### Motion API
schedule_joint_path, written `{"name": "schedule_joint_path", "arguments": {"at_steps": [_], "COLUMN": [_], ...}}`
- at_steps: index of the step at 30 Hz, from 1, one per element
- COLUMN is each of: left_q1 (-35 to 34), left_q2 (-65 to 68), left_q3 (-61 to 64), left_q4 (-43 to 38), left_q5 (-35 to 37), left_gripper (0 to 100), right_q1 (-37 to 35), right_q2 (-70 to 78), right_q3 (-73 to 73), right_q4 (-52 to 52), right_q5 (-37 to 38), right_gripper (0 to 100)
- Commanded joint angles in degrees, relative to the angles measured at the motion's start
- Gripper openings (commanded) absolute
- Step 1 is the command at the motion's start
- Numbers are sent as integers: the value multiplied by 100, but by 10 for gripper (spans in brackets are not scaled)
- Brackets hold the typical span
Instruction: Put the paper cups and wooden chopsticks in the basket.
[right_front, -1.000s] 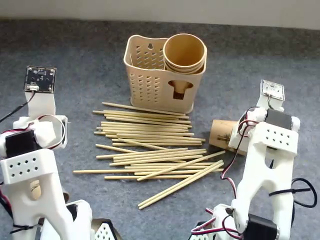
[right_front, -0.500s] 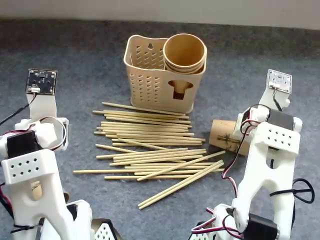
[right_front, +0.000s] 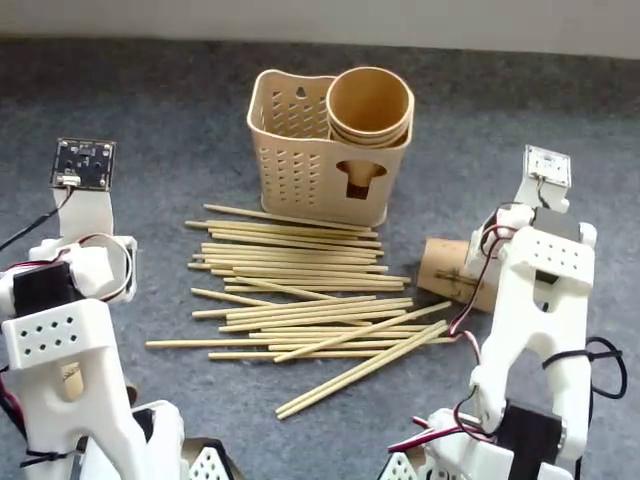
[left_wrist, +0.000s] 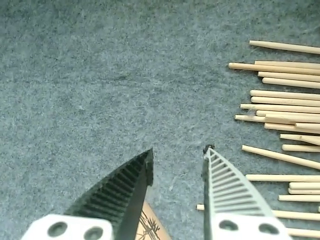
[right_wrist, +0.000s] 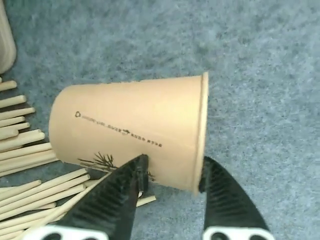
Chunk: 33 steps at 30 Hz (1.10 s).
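Note:
A beige perforated basket (right_front: 305, 165) stands at the back of the table with stacked paper cups (right_front: 369, 104) in its right half. Many wooden chopsticks (right_front: 300, 290) lie loose in front of it. One more paper cup (right_wrist: 130, 125) lies on its side at the right end of the pile (right_front: 452, 268). My right gripper (right_wrist: 172, 169) is open just above this cup, its fingertips either side of the rim end. Left of the pile, my left gripper (left_wrist: 177, 152) is open over bare carpet, with the chopsticks' ends (left_wrist: 280, 110) beside it.
Grey carpet (right_front: 180, 110) covers the table. The left arm (right_front: 70, 330) and the right arm (right_front: 535, 320) stand at the front corners. A patch of printed brown paper (left_wrist: 152, 227) shows under the left gripper's base.
The right arm has shifted slightly over the lying cup, its wrist going back and then a little to the left. The left arm and the cup have barely moved.

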Motion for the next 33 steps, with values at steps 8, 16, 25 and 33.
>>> {"name": "schedule_joint_path", "arguments": {"at_steps": [8, 16, 25, 33], "left_q1": [-57, -66, -66, -66], "left_q2": [-136, -136, -136, -136], "left_q3": [-31, -31, -31, 127], "left_q4": [-88, -79, -53, -79], "left_q5": [-35, -35, -35, -26], "left_gripper": [168, 168, 168, 168], "right_q1": [-295, -426, -391, -435], "right_q2": [-866, -2149, -2466, -2642], "right_q3": [-251, -268, -224, -699], "right_q4": [409, 1156, 1323, 1930], "right_q5": [79, 870, 1644, 2479], "right_gripper": [12, 5, 5, 5]}}
